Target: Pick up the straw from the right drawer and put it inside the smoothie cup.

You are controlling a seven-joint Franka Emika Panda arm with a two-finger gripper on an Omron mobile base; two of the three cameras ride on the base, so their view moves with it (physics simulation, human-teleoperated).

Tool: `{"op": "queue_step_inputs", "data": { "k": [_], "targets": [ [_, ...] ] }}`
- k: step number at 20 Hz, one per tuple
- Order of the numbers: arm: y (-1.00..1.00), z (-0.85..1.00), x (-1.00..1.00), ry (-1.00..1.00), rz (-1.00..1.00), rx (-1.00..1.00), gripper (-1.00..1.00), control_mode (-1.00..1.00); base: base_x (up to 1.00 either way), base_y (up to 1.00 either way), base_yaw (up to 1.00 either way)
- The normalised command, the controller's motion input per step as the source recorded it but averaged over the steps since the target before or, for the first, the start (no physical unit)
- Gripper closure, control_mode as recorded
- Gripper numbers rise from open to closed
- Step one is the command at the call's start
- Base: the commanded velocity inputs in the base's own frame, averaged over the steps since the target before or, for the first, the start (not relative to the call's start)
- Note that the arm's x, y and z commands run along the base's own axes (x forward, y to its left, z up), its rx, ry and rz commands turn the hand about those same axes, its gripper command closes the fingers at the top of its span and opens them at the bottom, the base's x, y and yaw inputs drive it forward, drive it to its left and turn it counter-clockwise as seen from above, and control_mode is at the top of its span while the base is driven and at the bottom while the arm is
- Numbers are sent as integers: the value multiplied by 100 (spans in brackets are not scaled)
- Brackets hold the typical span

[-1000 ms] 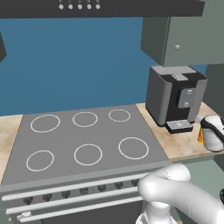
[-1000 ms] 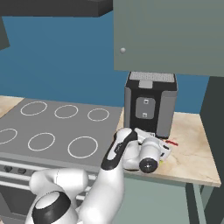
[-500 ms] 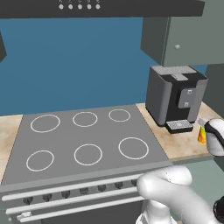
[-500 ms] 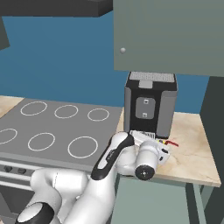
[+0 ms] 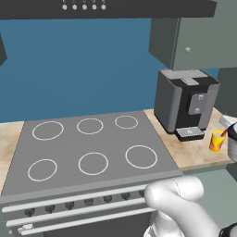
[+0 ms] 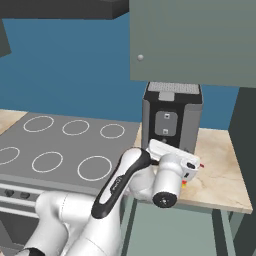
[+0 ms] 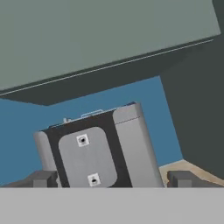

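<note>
The smoothie cup [image 5: 216,140], a small yellow tumbler, stands on the counter just right of the coffee machine's drip tray. In the right base view my hand covers most of it, leaving a yellow and red sliver [image 6: 184,184]. My gripper [image 6: 182,162] hovers over the counter's front edge in front of the coffee machine. It points at the machine, tilted upward, and its grey side shows at the frame edge [image 5: 232,144]. It [image 7: 113,180] is open, the fingertips [image 7: 43,178] wide apart with nothing between them. The right drawer [image 6: 172,230] stands open below the counter, pale grey-green inside. The straw sticks up out of the cup.
A dark coffee machine [image 5: 185,99] stands on the beige counter [image 6: 225,180] under a grey-green wall cabinet [image 6: 195,40]. To its left lies the grey cooktop [image 5: 88,148], with oven knobs along its front. A dark tall unit borders the counter on the right.
The hand has swung right and a little lower along the counter's front edge. In the left base view it has slid to the frame edge, uncovering the yellow cup. The jaws stay open.
</note>
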Motion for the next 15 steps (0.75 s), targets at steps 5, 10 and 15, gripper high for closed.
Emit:
{"op": "queue_step_inputs", "data": {
  "k": [5,10,15],
  "targets": [
    [0,63,-47,-4,-3,-2,-100,-100,0,0,0],
    [3,62,-56,-1,-3,-1,-100,-100,0,0,0],
    [12,65,-67,0,-4,-1,-100,-100,0,0,0]
  ]
}}
